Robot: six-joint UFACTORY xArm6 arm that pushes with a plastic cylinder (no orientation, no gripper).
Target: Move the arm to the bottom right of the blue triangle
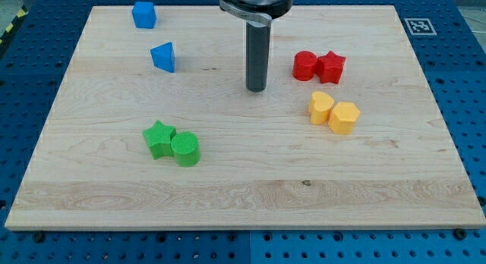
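Note:
The blue triangle [163, 57] lies on the wooden board [243, 188] at the upper left. My tip [257, 89] rests on the board near the middle top, well to the right of the blue triangle and slightly lower. A blue cube [144, 14] sits above and left of the triangle, near the board's top edge.
A red cylinder [305, 65] and a red star [331, 67] touch each other right of my tip. A yellow heart [321, 108] and a yellow hexagon [343, 117] lie below them. A green star [159, 138] and a green cylinder [185, 149] sit at lower left.

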